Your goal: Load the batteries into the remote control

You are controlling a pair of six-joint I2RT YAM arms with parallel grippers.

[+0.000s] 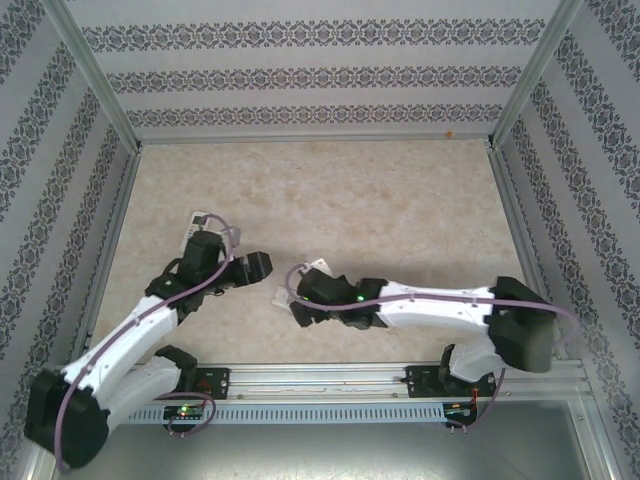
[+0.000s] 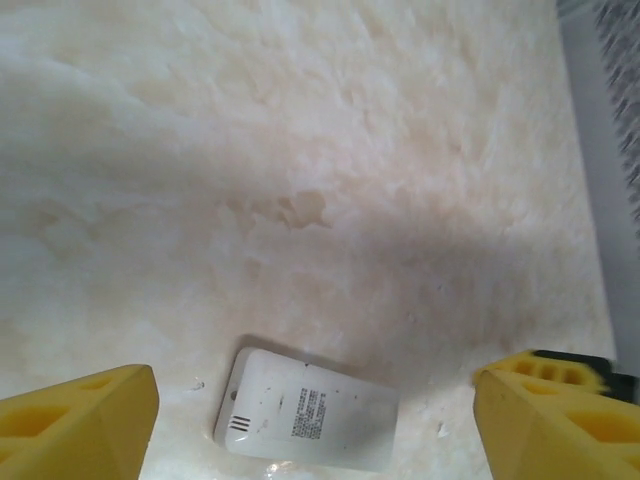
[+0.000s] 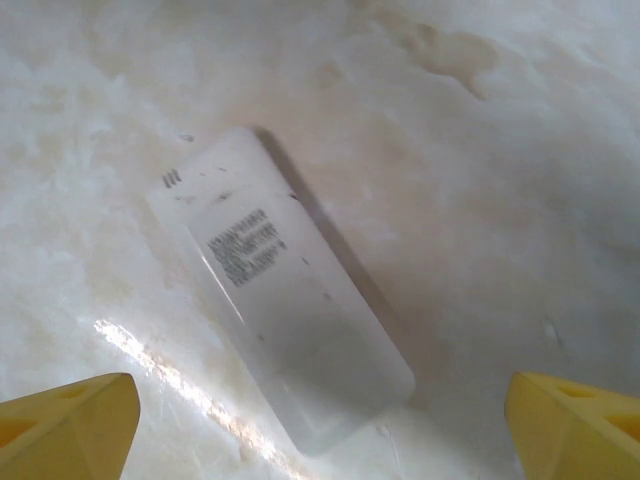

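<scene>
Left wrist view: left gripper (image 2: 315,390) has its fingers spread wide, with the yellow pads (image 2: 75,420) sitting in the two bottom corners and pinching nothing. The right remote (image 2: 305,410) is white and lies flat on the beige marbled tabletop (image 2: 300,150) between the pads. It is back side up, with a printed label and small vent slots showing, and it touches neither pad. A strip of patterned wall (image 2: 625,60) runs along the right edge.

Right wrist view: right gripper (image 3: 320,400) is also spread wide, its yellow fingers (image 3: 65,425) far apart with nothing gripped. The right remote (image 3: 280,320) is white and lies flat and diagonal on the table, back up, its label text blurred. Its lower end sits between the fingers but clear of both.

Top external view: both arms reach in over the table. The right gripper (image 1: 300,288) is low near table centre, directly over the right remote (image 1: 316,267), whose white end pokes out on the left side. The left arm bends toward the left side. A white shape by its wrist (image 1: 197,223) is probably the left remote, but it is too small to be sure. The two remotes are well apart.
</scene>
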